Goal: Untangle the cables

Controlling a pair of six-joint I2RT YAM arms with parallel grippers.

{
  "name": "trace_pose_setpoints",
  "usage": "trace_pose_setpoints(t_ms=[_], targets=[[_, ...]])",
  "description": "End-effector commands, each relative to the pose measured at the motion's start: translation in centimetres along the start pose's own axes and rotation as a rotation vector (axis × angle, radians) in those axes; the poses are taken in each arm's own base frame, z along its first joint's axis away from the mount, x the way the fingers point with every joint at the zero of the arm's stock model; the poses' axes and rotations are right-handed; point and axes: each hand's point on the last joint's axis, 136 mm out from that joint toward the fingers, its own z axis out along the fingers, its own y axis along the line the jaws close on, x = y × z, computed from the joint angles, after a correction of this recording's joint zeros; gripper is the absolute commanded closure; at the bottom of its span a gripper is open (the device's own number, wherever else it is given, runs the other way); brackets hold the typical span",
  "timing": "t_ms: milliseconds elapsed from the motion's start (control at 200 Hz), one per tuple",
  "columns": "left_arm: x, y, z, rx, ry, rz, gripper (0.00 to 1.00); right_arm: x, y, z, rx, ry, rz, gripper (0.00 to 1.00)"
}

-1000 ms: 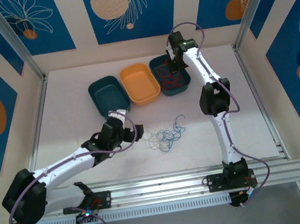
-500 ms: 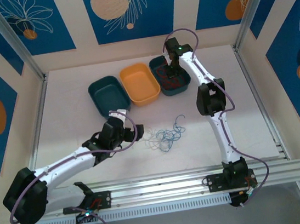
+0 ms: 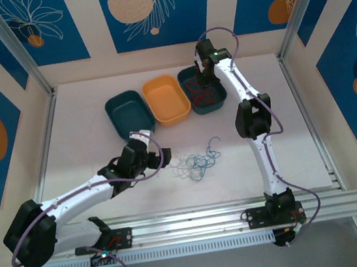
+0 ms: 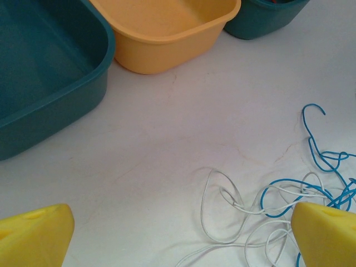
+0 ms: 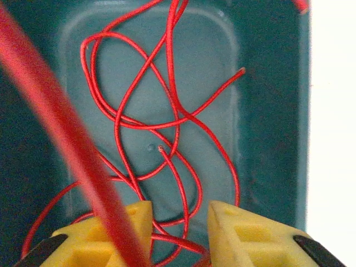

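- Over the last second the right gripper goes from closed to parted above the teal bin at 12 o'clock on the table. We now see a clear gap between its jaws, with nothing clamped in it.
- One red cable hangs blurred across the left finger. The other red cables lie looped on the bin floor.
- We read this as a release: a red cable is sorted.
- The left gripper has not moved. Its jaws stand wide open and empty, at 9 o'clock of the blue and white tangle.
- The orange bin and the second teal bin hold nothing we can see. Blue and white remain to be separated.
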Motion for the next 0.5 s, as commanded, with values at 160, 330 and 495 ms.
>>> trace_pose_setpoints(t_ms=[160,330,495], targets=[[-0.9,-0.2,-0.1,0.013,-0.025,-0.013,0.0,-0.5,-0.8,-3.2,0.037,-0.032,0.028,0.76],[-0.8,-0.2,-0.2,0.011,-0.023,-0.015,0.0,-0.4,-1.1,-2.0,0.037,-0.023,0.036,0.84],[-0.9,-0.1,-0.1,0.005,-0.022,-0.012,0.0,0.0,-0.9,-0.8,0.027,-0.003,0.045,0.84]])
